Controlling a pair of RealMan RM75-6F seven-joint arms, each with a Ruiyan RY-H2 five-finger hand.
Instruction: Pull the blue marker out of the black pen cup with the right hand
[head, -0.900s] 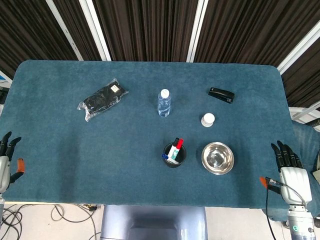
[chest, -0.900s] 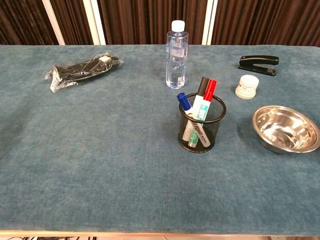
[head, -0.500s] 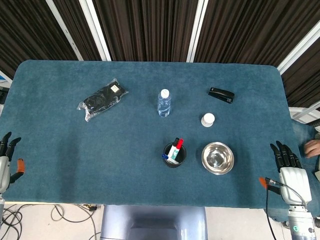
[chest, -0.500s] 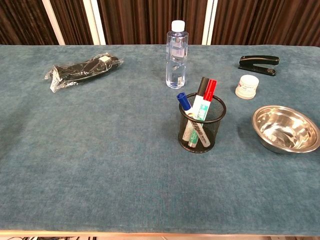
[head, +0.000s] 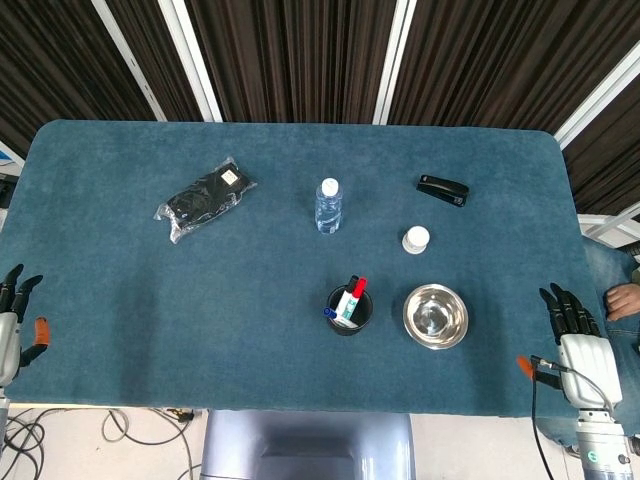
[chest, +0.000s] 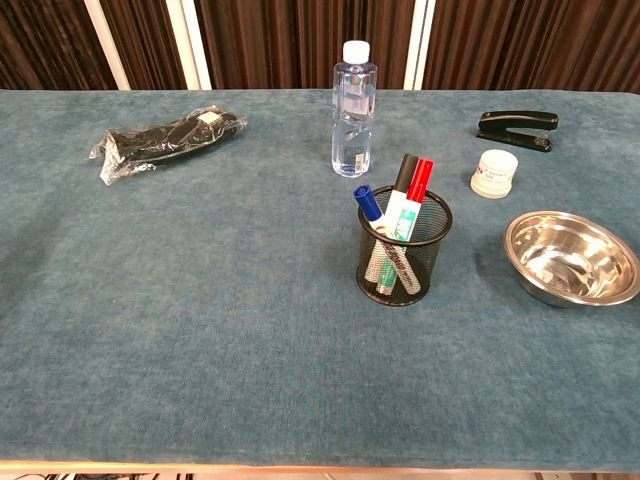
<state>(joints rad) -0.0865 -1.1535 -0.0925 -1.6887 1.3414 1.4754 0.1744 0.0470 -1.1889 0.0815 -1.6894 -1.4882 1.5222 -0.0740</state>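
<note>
A black mesh pen cup (head: 349, 310) (chest: 402, 248) stands on the blue table cloth, a little right of centre near the front. A blue marker (chest: 369, 205) (head: 329, 313) leans out of its left side, beside a black-capped and a red-capped marker (chest: 418, 182). My right hand (head: 578, 342) hovers off the table's front right corner, fingers spread, holding nothing, far from the cup. My left hand (head: 12, 320) sits at the front left edge, also spread and empty. Neither hand shows in the chest view.
A steel bowl (head: 435, 316) (chest: 572, 257) sits just right of the cup. Behind are a small white jar (head: 415, 239), a black stapler (head: 443, 189), a water bottle (head: 328, 205) and a black wrapped bundle (head: 203, 198). A person's hand (head: 622, 299) shows at the right edge.
My right hand has not moved. A person's hand has appeared at the right edge. The cup and markers have not moved.
</note>
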